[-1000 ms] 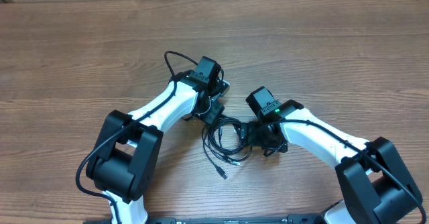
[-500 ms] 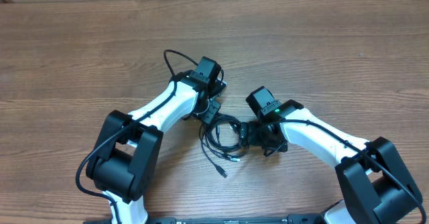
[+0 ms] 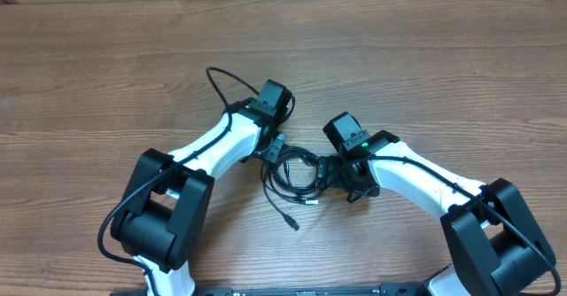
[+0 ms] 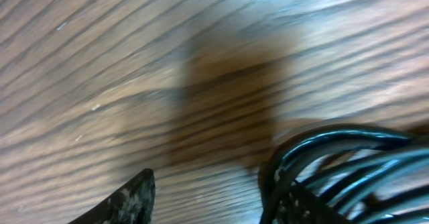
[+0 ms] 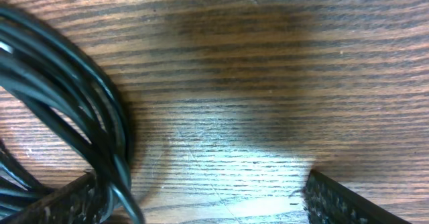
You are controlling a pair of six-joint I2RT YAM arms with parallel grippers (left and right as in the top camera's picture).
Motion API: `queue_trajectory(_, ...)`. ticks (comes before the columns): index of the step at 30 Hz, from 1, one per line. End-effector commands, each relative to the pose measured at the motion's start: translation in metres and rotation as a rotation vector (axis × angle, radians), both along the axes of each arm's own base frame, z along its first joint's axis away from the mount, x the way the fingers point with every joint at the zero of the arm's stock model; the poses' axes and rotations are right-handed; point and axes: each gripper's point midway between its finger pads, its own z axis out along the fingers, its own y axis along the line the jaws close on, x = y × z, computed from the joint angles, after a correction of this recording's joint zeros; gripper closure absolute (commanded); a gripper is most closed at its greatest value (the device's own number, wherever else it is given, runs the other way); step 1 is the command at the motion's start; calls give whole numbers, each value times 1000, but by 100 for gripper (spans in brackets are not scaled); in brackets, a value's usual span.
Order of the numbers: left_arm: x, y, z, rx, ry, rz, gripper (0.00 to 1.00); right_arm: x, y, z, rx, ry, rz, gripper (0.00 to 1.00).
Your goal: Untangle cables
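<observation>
The cables lie as a small black tangle of loops on the wooden table between my two arms. One tail runs toward the front and ends in a plug. My left gripper sits at the tangle's upper left edge. In the left wrist view the left gripper is open over bare wood, with cable loops draped over its right finger. My right gripper is at the tangle's right edge. The right wrist view shows this gripper open too, the cable strands crossing its left finger.
The thicker black wire of the left arm arcs up behind its wrist. Bare wood surrounds the tangle on all sides. Both arm bases stand at the table's front edge.
The left arm has shifted slightly up and left, and the tangle and its plug tail have crept the same way. The right arm has barely moved.
</observation>
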Motion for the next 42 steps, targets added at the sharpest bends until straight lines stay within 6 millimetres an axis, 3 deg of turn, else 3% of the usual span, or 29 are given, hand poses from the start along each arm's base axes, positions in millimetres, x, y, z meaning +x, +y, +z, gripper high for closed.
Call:
queue_trajectory(1,-1,85,-12,202,4,263,42,-32,-35,-42,-151,126,-15,10)
queue_trajectory(6,-14,122,-18,142,112,417,43,-33,-38,-42,-166,125,-25,10)
queue_trajectory(10,-21,125,-27,-16,186,489,42,-33,-38,-42,-168,125,-24,9)
queue_trajectory(14,-14,91,-27,-202,214,305,43,-28,-36,-41,-159,110,14,8)
queue_trajectory(16,-13,67,-24,-283,216,194,45,-16,-32,-26,-154,109,72,9)
queue_trajectory(21,-15,34,-24,-275,196,72,44,16,-12,23,-130,75,148,10)
queue_trajectory(23,-19,22,-24,-267,196,25,42,26,25,45,25,43,327,9)
queue_trajectory(25,-19,23,-26,-207,178,9,42,31,48,54,127,9,382,7)
queue_trajectory(27,-16,31,-27,-142,157,36,41,38,57,55,159,-26,388,7)
queue_trajectory(32,-15,35,-27,-131,150,56,39,54,56,50,129,-105,384,3)
queue_trajectory(37,-14,34,-27,-132,149,55,39,55,37,28,36,-133,368,3)
queue_trajectory(42,-13,28,-26,-161,144,49,39,55,35,10,29,-175,368,0)
